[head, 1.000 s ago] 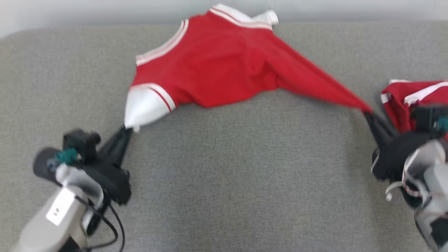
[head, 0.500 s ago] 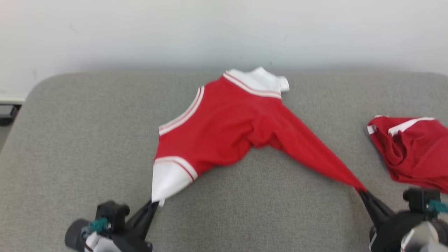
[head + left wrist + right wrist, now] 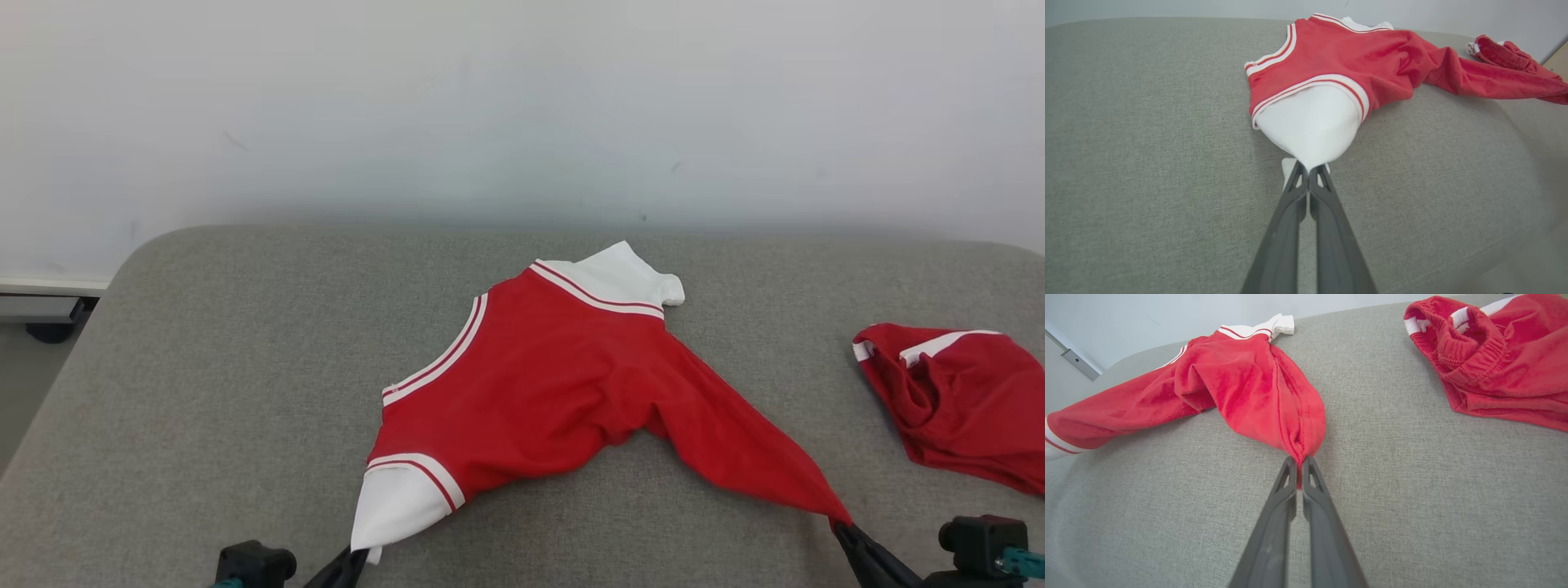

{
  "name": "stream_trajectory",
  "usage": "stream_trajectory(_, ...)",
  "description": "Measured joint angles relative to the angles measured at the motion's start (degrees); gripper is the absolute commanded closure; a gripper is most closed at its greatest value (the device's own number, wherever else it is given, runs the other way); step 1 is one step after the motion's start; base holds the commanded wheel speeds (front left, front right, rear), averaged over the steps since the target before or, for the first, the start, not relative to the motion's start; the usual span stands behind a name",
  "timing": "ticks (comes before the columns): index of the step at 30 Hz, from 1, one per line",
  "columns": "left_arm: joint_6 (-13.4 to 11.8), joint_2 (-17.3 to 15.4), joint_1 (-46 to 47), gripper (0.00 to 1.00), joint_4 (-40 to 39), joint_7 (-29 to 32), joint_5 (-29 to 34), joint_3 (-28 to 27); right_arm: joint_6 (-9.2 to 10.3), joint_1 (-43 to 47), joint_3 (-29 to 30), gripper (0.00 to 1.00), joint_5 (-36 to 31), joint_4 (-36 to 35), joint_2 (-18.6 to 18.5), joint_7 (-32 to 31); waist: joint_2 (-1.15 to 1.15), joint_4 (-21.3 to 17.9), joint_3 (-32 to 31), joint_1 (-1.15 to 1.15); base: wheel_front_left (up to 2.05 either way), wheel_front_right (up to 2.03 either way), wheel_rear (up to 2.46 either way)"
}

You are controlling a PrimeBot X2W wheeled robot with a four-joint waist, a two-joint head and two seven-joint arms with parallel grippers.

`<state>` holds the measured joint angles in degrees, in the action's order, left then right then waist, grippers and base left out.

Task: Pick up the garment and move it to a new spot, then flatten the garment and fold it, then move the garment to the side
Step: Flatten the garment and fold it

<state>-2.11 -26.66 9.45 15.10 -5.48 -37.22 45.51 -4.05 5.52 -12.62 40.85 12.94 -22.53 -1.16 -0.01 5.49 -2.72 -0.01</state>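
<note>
Left gripper (image 3: pixel 1308 170): we see its two dark fingers pressed together on the tip of the garment's white sleeve. They lie low over the cushion and reach in from the near left, angled forward and inward.
Right gripper (image 3: pixel 1299 462): its fingers are pinched on a bunched red corner, coming in from the near right and angled forward and inward.
Garment (image 3: pixel 555 384): a red top lying on the grey padded surface (image 3: pixel 245 367), drawn into two points toward our grippers.
Red shorts (image 3: pixel 955 400): they lie crumpled at the right, apart from the top.
</note>
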Motion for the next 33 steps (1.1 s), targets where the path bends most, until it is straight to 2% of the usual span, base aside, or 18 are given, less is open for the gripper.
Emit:
stream_trajectory(2, -1.23, 0.29, -0.01, 1.0, -0.54, 0.16, -0.03, -0.22, 0.57, 0.13, -0.51, 1.0, -0.14, -0.54, 0.0, -0.75, 0.0, -0.08, 0.09, 0.0, 0.0, 0.0, 0.0)
stream_trajectory(8, -2.46, 0.41, -0.23, 1.0, -2.42, 1.03, 0.02, -0.37, 1.67, 2.38, -0.81, 1.0, -0.14, -2.16, -0.07, -2.26, 0.0, 0.06, 0.43, 0.01, 0.0, 0.0, 0.0)
stream_trajectory(19, -3.44, 0.47, -0.91, 1.0, -5.15, 2.98, 0.05, -0.66, 3.57, 2.23, -0.7, 1.0, -0.14, -5.97, -1.13, -5.26, 0.01, 1.63, 1.58, 0.01, 0.0, 0.0, 0.0)
stream_trajectory(33, -3.77, 0.19, -2.29, 1.0, -6.45, 5.97, -0.14, -0.25, 4.41, 2.87, -0.92, 1.0, 0.4, -7.51, -2.16, -9.02, 0.01, 1.77, 2.18, 0.01, 0.0, 0.0, 0.0)
